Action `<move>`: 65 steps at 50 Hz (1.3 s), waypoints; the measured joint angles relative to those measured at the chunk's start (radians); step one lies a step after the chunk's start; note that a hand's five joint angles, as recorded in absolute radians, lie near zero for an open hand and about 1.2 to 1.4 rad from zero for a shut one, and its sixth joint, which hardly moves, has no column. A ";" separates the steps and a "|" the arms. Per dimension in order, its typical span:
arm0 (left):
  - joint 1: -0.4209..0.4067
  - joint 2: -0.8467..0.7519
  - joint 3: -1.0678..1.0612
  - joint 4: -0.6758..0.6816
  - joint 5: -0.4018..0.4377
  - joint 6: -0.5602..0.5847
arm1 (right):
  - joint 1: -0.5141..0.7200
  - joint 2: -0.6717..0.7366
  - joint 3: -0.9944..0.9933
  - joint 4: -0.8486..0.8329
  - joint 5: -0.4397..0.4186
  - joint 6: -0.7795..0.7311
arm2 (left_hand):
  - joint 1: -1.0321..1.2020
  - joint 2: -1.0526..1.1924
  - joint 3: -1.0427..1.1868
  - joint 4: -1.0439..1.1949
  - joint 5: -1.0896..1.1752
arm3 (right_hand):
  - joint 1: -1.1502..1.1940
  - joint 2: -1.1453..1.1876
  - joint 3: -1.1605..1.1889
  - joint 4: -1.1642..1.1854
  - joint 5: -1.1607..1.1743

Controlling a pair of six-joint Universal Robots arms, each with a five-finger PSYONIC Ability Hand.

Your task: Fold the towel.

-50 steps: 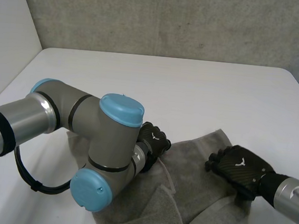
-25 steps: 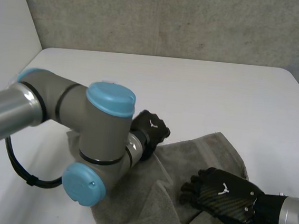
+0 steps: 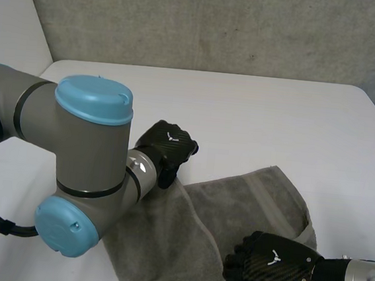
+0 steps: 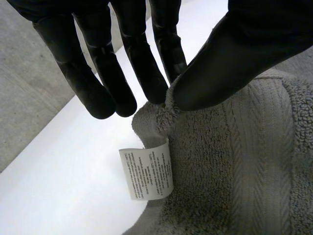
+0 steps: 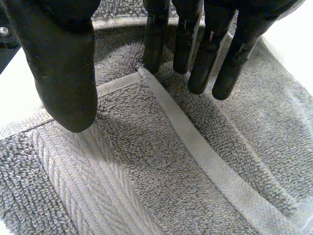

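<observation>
A grey towel [image 3: 248,199] lies rumpled on the white table [image 3: 262,121], near its front. My left hand [image 3: 167,148] holds the towel's far-left corner, and in the left wrist view its thumb [image 4: 230,63] and fingers [image 4: 156,73] pinch that corner [image 4: 166,105], lifted a little off the table. A white care label [image 4: 146,174] hangs just below the pinch. My right hand [image 3: 272,265] rests over the towel's near-right part. In the right wrist view its fingers [image 5: 200,49] are straight above a folded hem [image 5: 195,147], thumb [image 5: 63,63] apart, holding nothing.
My left arm's big grey elbow with light-blue caps [image 3: 85,164] covers the towel's near-left part. A concrete wall [image 3: 218,24] runs behind the table's far edge. The table's far half is bare white surface.
My left hand closed on the towel's corner and drew it up and to the left. My right hand slid across the towel toward the table's near edge.
</observation>
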 measured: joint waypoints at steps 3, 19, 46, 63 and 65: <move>0.000 0.000 -0.014 0.008 0.001 0.000 | 0.000 0.007 0.001 0.000 0.012 -0.001 | 0.000 0.000 0.000 0.000 0.000 | 0.071 0.075 0.069 0.068 0.066; 0.017 0.032 -0.056 0.042 0.001 0.000 | -0.012 0.007 0.000 0.002 0.029 -0.031 | 0.000 0.000 0.002 0.000 0.000 | 0.530 0.532 0.519 0.525 0.523; 0.167 0.232 -0.013 0.074 0.003 -0.089 | -0.003 -0.016 -0.659 -0.015 -0.060 0.607 | 0.000 0.000 0.004 0.000 0.000 | 0.783 0.761 0.790 0.788 0.783; 0.269 0.300 -0.241 0.067 0.062 -0.139 | 0.125 0.116 -0.794 0.017 0.468 0.592 | 0.000 0.000 0.005 0.000 0.000 | 0.783 0.768 0.793 0.788 0.783; 0.273 0.262 -0.239 0.068 0.062 -0.132 | 0.165 0.150 -0.816 0.028 0.507 0.549 | 0.000 0.000 0.005 0.000 0.000 | 0.783 0.768 0.793 0.788 0.783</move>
